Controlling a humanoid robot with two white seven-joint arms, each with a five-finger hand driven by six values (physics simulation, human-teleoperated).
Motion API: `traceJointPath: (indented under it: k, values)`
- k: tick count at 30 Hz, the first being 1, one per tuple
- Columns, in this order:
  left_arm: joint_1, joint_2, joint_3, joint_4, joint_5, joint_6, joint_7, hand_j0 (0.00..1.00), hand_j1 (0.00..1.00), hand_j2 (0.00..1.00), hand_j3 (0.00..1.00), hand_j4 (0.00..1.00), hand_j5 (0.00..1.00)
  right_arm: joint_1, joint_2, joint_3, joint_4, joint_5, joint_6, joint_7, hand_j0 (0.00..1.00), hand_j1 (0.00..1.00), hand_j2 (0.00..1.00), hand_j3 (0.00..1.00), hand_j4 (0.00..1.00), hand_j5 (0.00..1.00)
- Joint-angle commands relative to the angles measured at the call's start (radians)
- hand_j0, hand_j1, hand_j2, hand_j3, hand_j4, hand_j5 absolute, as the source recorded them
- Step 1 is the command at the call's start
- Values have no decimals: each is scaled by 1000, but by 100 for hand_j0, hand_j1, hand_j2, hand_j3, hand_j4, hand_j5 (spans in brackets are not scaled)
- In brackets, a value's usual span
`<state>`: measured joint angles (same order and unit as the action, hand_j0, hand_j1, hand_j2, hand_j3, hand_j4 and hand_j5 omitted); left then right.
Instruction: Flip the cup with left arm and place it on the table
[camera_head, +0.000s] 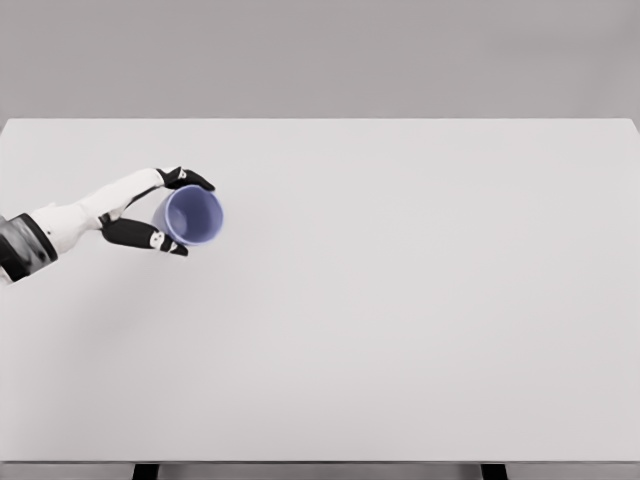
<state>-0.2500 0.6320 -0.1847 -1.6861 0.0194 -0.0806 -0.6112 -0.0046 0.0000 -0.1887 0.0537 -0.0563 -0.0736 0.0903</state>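
on a wide white table (400, 330) against a grey wall, left hand (150, 212) clamped around a blue cup (192, 216) at the table's left part, open mouth showing toward the camera, seemingly mid-flip or near upright, release apparently left to do.

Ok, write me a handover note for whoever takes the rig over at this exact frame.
Left hand: shut on the cup, fingers above and below it, at the left part of the table.
Right arm: not in view.
Cup: purple, its open mouth faces the camera; whether it rests on the table or is lifted cannot be told.
Done: cup grasped.
Left: confirm the flip is complete, set it on the table, release.
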Motion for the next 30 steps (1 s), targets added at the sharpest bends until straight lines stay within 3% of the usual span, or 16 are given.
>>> traceJointPath:
  k: [1, 4, 8, 13, 20, 30]
  values:
    - [0, -18, 13, 12, 46, 5, 0, 67, 67, 67, 67, 67, 67, 0, 0, 0, 0, 0, 0, 0, 100, 100, 100, 100, 100, 100]
    - [-17, -25, 8, 42, 139, 5, 0, 67, 67, 67, 67, 67, 67, -2, 0, 0, 0, 0, 0, 0, 100, 100, 100, 100, 100, 100]
    - [-15, -52, 11, 45, 191, 5, 0, 67, 67, 67, 67, 67, 67, 0, 0, 0, 0, 0, 0, 0, 100, 100, 100, 100, 100, 100]
    - [-8, -75, 11, 54, 204, 4, 0, 67, 67, 67, 67, 67, 67, -2, 0, 0, 0, 0, 0, 0, 100, 100, 100, 100, 100, 100]
    - [-2, -97, 4, 123, 292, -7, 0, 68, 68, 68, 68, 68, 68, -2, 0, 0, 2, 0, 0, 0, 100, 100, 100, 100, 100, 100]
    - [60, -134, 2, 131, 300, -10, 0, 68, 68, 68, 68, 68, 68, 0, 0, 0, 0, 0, 0, 0, 100, 100, 100, 100, 100, 100]
